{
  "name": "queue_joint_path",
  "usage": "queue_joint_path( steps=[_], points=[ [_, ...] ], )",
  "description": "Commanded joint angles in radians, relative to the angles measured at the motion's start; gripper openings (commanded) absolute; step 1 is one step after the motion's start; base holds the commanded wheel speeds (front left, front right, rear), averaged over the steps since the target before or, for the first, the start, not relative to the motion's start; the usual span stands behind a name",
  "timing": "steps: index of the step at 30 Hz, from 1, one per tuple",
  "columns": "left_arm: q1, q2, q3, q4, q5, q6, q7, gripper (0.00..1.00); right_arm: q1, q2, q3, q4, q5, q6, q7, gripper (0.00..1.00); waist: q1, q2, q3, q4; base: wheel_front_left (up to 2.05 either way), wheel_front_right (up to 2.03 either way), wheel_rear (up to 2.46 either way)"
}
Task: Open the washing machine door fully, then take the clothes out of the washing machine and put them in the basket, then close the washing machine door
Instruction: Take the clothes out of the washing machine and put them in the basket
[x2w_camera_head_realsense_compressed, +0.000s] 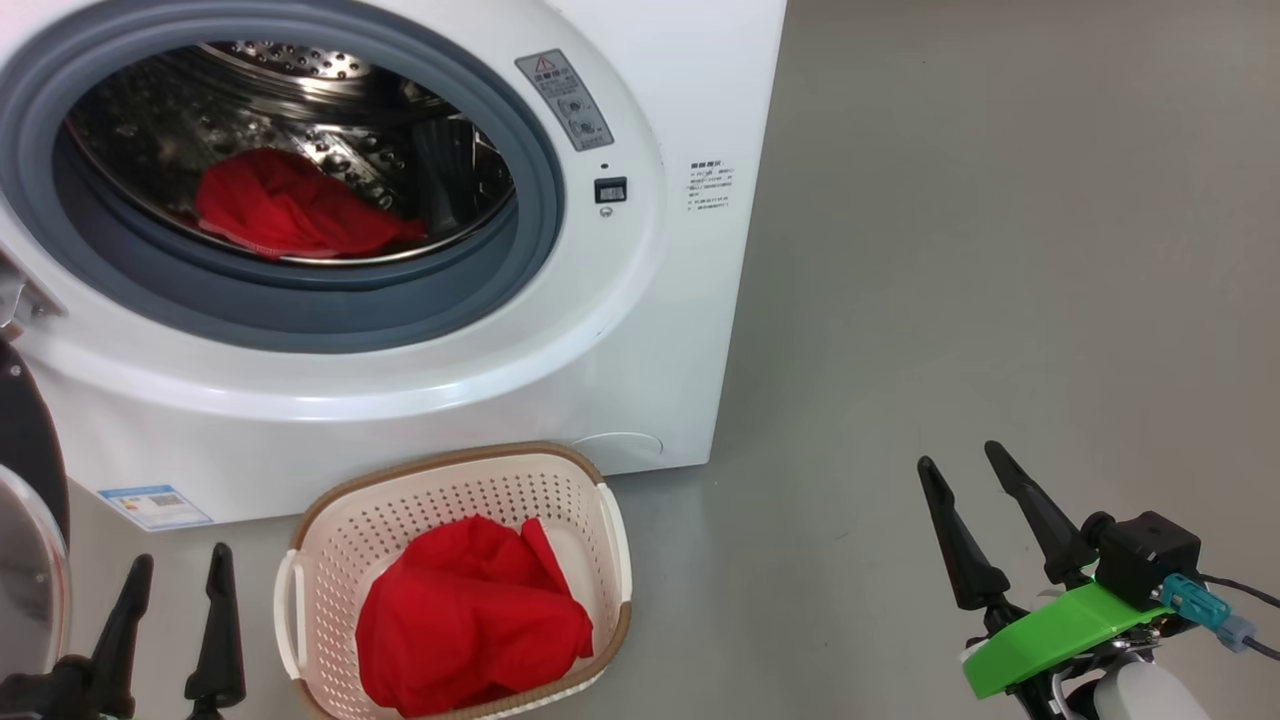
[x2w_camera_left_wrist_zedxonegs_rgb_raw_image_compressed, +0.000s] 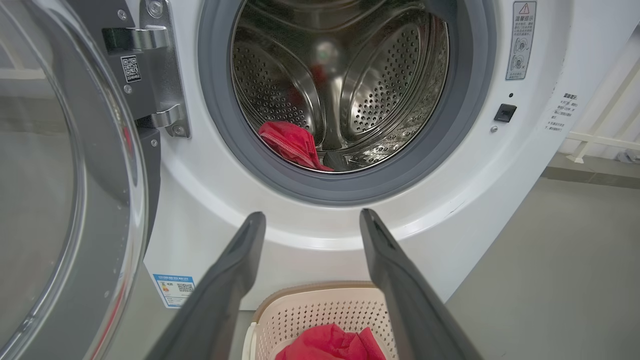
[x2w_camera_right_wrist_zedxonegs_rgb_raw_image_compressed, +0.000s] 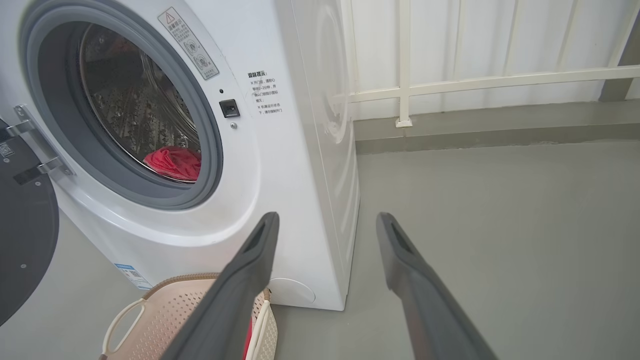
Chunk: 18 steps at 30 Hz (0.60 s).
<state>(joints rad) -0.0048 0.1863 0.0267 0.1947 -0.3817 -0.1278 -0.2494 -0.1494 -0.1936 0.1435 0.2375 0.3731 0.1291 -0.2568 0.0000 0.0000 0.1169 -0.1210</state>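
The white washing machine (x2w_camera_head_realsense_compressed: 520, 380) stands with its door (x2w_camera_left_wrist_zedxonegs_rgb_raw_image_compressed: 55, 190) swung wide open to the left, the glass bowl near my left arm. One red garment (x2w_camera_head_realsense_compressed: 290, 208) lies in the steel drum. Another red garment (x2w_camera_head_realsense_compressed: 470, 620) lies in the cream basket (x2w_camera_head_realsense_compressed: 610, 540) on the floor in front of the machine. My left gripper (x2w_camera_head_realsense_compressed: 182, 560) is open and empty, low at the basket's left. My right gripper (x2w_camera_head_realsense_compressed: 965, 455) is open and empty, over bare floor to the right of the basket. The left wrist view looks into the drum between my left gripper's fingers (x2w_camera_left_wrist_zedxonegs_rgb_raw_image_compressed: 235, 260).
Grey floor (x2w_camera_head_realsense_compressed: 1000, 250) spreads to the right of the machine. A white railing (x2w_camera_right_wrist_zedxonegs_rgb_raw_image_compressed: 475, 82) and wall run behind it. The door's hinge bracket (x2w_camera_left_wrist_zedxonegs_rgb_raw_image_compressed: 160, 75) sits at the drum's left edge.
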Motion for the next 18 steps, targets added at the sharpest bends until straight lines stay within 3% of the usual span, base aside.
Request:
queue_joint_path(
  steps=[1, 10, 18],
  points=[
    [-0.030, 0.021, 0.034, -0.026, -0.008, -0.003, -0.012, 1.00, -0.016, -0.003, 0.016, -0.026, 0.006, 0.002, -0.005, 1.00, 0.0000, 0.0000, 0.004, -0.001, 0.00, 0.00, 0.00],
    [-0.078, 0.036, 0.018, 0.003, -0.016, -0.003, -0.012, 1.00, -0.036, 0.018, 0.017, -0.033, -0.003, 0.002, -0.005, 1.00, 0.0000, 0.0000, 0.052, -0.007, 0.00, 0.00, 0.00],
    [-0.197, 0.086, -0.042, 0.067, -0.014, -0.003, -0.012, 1.00, -0.076, 0.049, 0.017, -0.041, -0.018, 0.002, -0.005, 1.00, 0.0000, 0.0000, 0.130, -0.012, 0.00, 0.00, 0.00]
  ],
)
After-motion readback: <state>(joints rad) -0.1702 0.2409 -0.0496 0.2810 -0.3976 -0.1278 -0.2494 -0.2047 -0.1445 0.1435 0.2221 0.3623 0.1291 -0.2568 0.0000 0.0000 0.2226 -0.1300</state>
